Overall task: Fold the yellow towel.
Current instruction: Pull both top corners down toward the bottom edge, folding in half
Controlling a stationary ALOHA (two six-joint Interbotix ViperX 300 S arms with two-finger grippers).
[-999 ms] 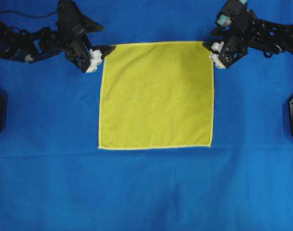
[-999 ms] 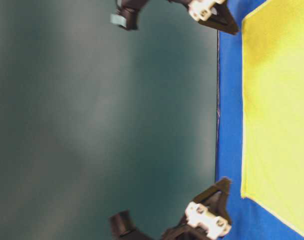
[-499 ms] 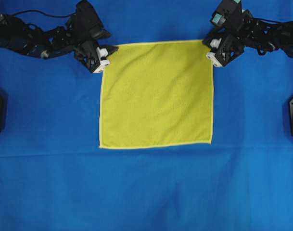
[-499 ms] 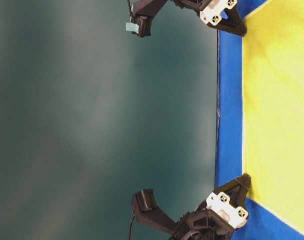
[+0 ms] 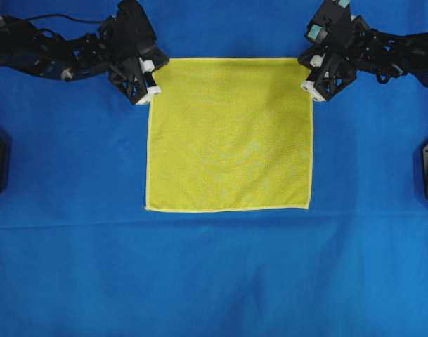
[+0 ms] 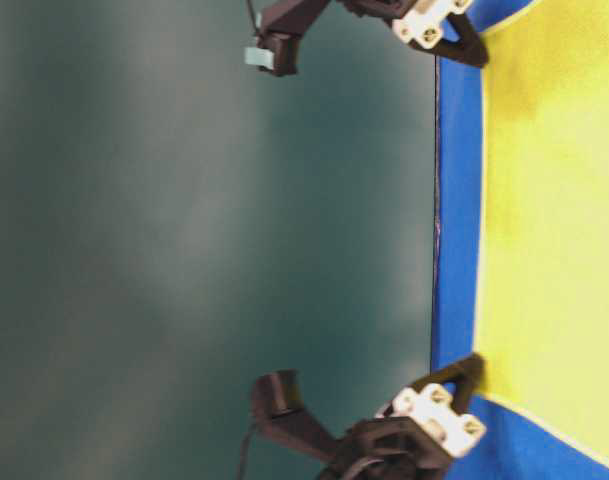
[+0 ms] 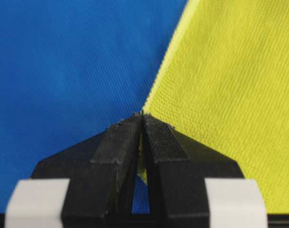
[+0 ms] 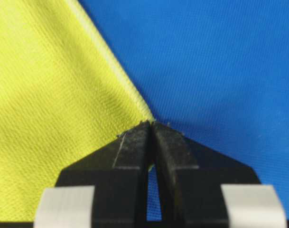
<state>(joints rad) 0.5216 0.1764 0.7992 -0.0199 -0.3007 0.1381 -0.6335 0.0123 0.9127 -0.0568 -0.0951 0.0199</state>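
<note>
Lying flat and fully spread, the yellow towel (image 5: 229, 133) is seen in the upper middle of the blue fabric (image 5: 214, 281) that covers the tabletop. Its shape is close to square, so no long axis can be made out; its edges are set nearly parallel to the edges of the overhead view, and its paler hem (image 5: 228, 208) is traced along all four sides. Both far corners are gripped. The left hand (image 5: 149, 78) is pressed together at the far left corner, and in its wrist view the black fingertips (image 7: 123, 137) are seen meeting with a sliver of yellow cloth caught between them. The right hand (image 5: 310, 76) is likewise pressed together at the far right corner, where the fingertips (image 8: 135, 142) are closed right at the tip of the hem; whether cloth is actually caught between them cannot be told for certain from that view. In the table-level view the towel (image 6: 554, 220) is shown low against the fabric, with each hand (image 6: 462, 378) reaching the corner from outside. The near edge is left untouched, well apart from both hands.
</note>
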